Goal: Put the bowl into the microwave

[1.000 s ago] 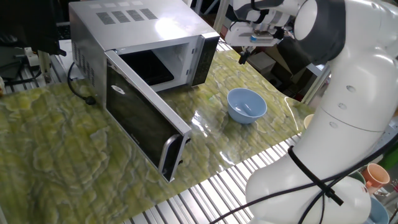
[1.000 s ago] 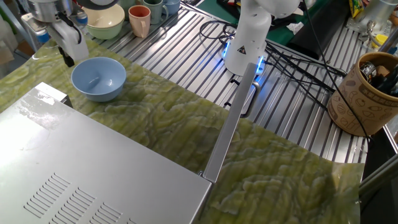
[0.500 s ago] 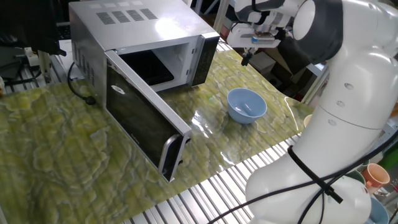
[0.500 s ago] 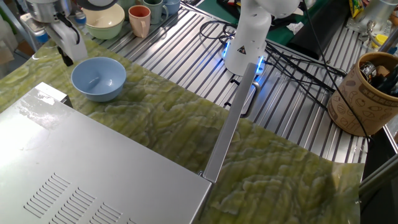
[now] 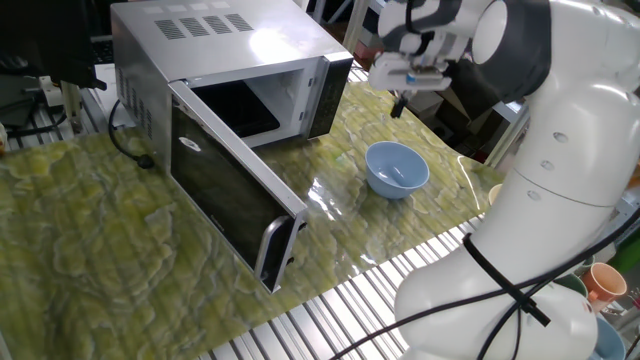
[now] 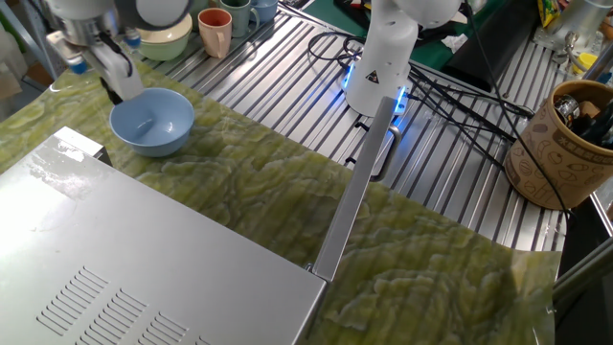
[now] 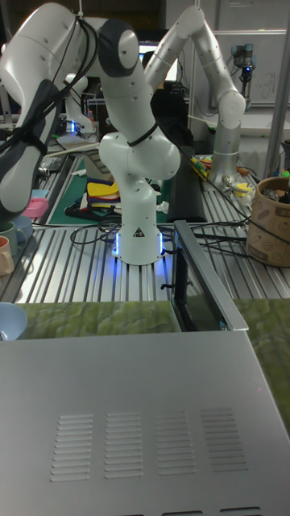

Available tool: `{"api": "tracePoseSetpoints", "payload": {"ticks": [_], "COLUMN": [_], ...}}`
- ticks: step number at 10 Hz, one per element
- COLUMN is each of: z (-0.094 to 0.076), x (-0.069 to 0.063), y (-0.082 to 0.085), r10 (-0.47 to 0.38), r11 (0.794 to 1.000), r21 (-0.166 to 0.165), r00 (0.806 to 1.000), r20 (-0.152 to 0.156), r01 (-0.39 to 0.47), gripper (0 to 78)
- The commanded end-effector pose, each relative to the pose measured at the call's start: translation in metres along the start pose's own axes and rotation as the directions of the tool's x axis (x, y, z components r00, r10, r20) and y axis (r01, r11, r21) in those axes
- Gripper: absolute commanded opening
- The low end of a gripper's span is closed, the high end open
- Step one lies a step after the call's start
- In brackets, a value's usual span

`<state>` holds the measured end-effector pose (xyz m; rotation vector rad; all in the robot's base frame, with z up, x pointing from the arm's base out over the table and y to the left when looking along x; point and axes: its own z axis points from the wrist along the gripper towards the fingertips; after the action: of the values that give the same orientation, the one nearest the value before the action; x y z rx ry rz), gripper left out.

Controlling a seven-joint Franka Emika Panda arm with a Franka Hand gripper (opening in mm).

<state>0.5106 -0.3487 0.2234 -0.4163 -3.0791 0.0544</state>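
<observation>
One fixed view, bowl [image 5: 397, 168] below pincer [image 5: 400, 104], apart, pincer state unclear

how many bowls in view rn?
2. The light-blue glossy bowl sits on the green mat beside the silver microwave, below the gripper. A cream bowl with greenish outside sits behind it on the slatted table. Others may be hidden.

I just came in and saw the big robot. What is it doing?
The robot's gripper hangs just above the light-blue bowl, which sits on the green table cover. It isn't holding anything yet. The microwave next to it has its door wide open, ready for the bowl to go in.
</observation>
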Motion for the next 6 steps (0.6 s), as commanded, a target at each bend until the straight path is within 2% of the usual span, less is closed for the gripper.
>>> {"api": "tracePoseSetpoints", "payload": {"ticks": [1, 4, 6], "z": [0.0102, 0.0102, 0.0102], "x": [0.0126, 0.0126, 0.0126], "y": [-0.0060, -0.0060, -0.0060], "r10": [-0.021, -0.009, -0.042], "r11": [1.000, 1.000, 0.999], "r21": [0.017, 0.006, 0.024], "r00": [1.000, 1.000, 0.999], "r20": [0.004, 0.002, 0.016], "r01": [0.021, 0.009, 0.042], "gripper": [1.1, 1.1, 1.1]}}
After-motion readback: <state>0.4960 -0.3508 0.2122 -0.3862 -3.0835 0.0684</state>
